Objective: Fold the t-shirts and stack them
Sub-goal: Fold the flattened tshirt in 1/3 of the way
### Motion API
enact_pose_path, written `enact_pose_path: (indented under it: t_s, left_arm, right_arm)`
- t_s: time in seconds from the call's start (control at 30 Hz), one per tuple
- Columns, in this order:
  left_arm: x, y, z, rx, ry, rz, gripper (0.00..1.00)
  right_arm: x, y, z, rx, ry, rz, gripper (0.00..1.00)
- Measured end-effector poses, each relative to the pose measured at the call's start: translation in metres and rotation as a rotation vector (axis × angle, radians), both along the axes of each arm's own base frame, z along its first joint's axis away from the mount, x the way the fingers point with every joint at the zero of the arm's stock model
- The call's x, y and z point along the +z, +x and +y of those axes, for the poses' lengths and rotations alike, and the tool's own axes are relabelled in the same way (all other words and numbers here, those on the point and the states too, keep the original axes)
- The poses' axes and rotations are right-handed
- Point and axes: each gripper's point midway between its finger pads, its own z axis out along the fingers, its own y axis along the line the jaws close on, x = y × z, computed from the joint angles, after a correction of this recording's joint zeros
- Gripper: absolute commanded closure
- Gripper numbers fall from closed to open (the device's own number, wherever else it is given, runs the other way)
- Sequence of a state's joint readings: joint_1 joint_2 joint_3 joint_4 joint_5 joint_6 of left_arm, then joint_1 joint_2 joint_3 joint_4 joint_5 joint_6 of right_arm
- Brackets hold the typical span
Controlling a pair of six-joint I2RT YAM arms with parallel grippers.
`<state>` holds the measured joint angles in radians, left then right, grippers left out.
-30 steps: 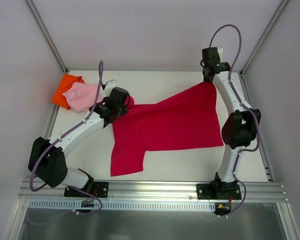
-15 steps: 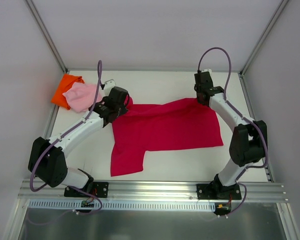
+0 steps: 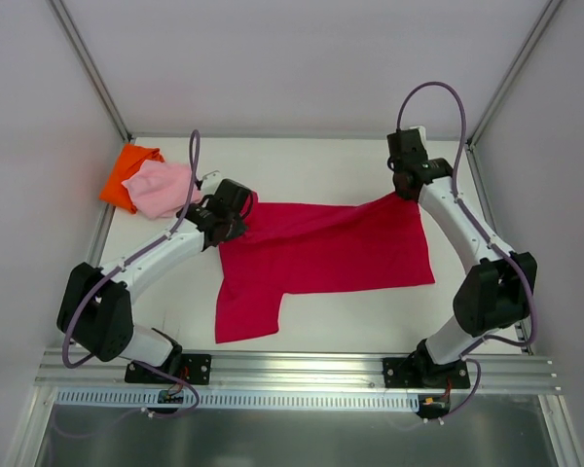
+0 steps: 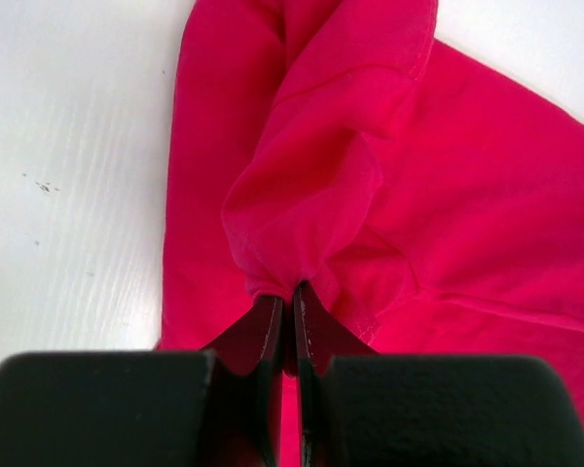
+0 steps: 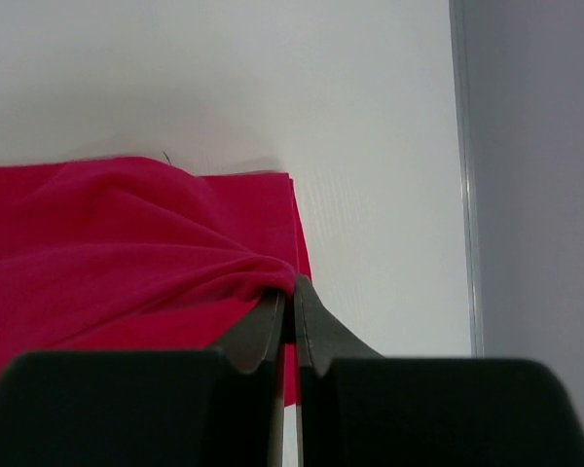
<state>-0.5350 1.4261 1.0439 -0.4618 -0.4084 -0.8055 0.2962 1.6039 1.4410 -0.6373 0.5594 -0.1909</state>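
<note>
At 10 o'clock on the tabletop (image 3: 302, 165), the orange shirt (image 3: 128, 163) lies w/ the pink shirt (image 3: 161, 187) partly on it. The left end effector (image 4: 294, 292) is closed on the crimson shirt (image 3: 331, 248), spread at centre. The right end effector (image 5: 292, 288) pinches its 1 o'clock corner.

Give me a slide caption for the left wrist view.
Left hand pinches a bunched fold of the crimson t-shirt, with the white table alongside.

Lighting: bright, even, diffuse; soft faint shadows on white table (image 3: 321, 165). Top view sharp; wrist views soften near left gripper (image 4: 293, 290), right gripper (image 5: 293, 284).
</note>
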Motion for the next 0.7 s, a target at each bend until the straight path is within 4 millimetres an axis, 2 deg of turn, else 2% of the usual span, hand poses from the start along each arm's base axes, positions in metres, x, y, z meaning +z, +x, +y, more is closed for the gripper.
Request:
enact_pose_path:
  t_s: [0.17, 0.27, 0.3, 0.33, 0.37, 0.43, 0.47, 0.57, 0.7]
  left_arm:
    - [-0.009, -0.003, -0.005, 0.0, -0.019, 0.036, 1.0]
    - [-0.014, -0.004, -0.007, -0.004, -0.024, 0.055, 1.0]
    - [-0.016, -0.004, -0.007, -0.004, -0.023, 0.06, 1.0]
    - [-0.018, -0.005, -0.007, -0.006, -0.022, 0.07, 1.0]
    - [-0.021, -0.007, -0.008, -0.007, -0.021, 0.08, 1.0]
    - [-0.025, -0.009, -0.009, -0.01, -0.021, 0.1, 1.0]
    - [-0.026, -0.01, -0.009, -0.01, -0.023, 0.105, 1.0]
    - [-0.027, -0.011, -0.009, -0.007, -0.024, 0.109, 1.0]
    - [-0.029, -0.012, -0.01, -0.008, -0.026, 0.121, 1.0]
  right_arm:
    - [0.02, -0.003, 0.003, -0.006, 0.019, 0.027, 0.99]
    - [0.021, -0.006, 0.006, -0.003, 0.033, 0.064, 0.99]
    - [0.018, -0.008, 0.007, 0.0, 0.039, 0.084, 0.94]
    - [0.016, -0.012, 0.008, 0.001, 0.042, 0.106, 0.84]
    - [0.013, -0.014, 0.009, 0.001, 0.047, 0.127, 0.67]
    - [0.008, -0.019, 0.009, 0.003, 0.043, 0.173, 0.58]
    - [0.007, -0.02, 0.009, 0.003, 0.043, 0.187, 0.46]
    - [0.001, -0.024, 0.012, 0.013, 0.057, 0.217, 0.36]
    - [0.001, -0.027, 0.017, 0.03, 0.091, 0.216, 0.36]
